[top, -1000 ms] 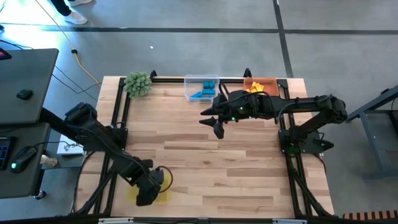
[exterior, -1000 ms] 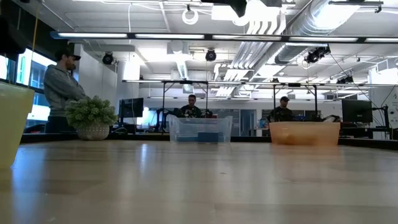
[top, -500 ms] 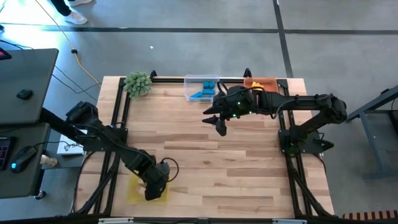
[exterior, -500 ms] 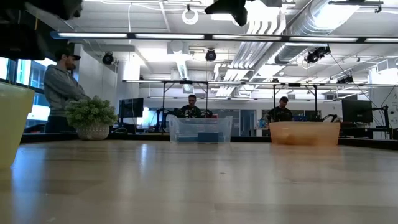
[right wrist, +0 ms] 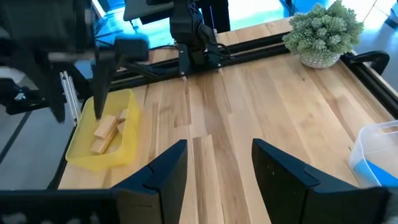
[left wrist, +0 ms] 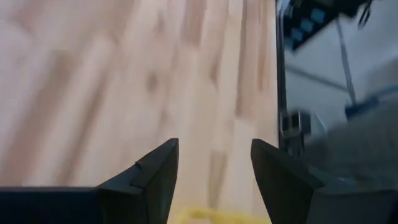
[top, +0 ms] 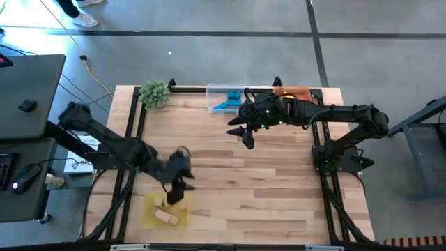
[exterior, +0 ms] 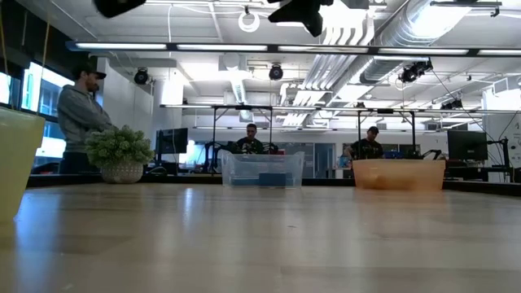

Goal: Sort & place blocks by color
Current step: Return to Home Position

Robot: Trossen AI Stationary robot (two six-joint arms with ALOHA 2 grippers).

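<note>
wooden table [top: 237, 178], blocks [top: 165, 215] beside left end effector [top: 175, 196]

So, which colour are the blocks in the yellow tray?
Blocks: plain light wood, clearest in right wrist view.

Three trays [top: 148, 210], one plant ball [top: 154, 93], two arms [top: 111, 143], three people [exterior: 80, 114] beyond

Yellow tray [top: 149, 218], light-wood blocks [top: 164, 215]; clear tray [top: 210, 97], blue blocks [top: 226, 106]; green plant [top: 154, 93].
</note>
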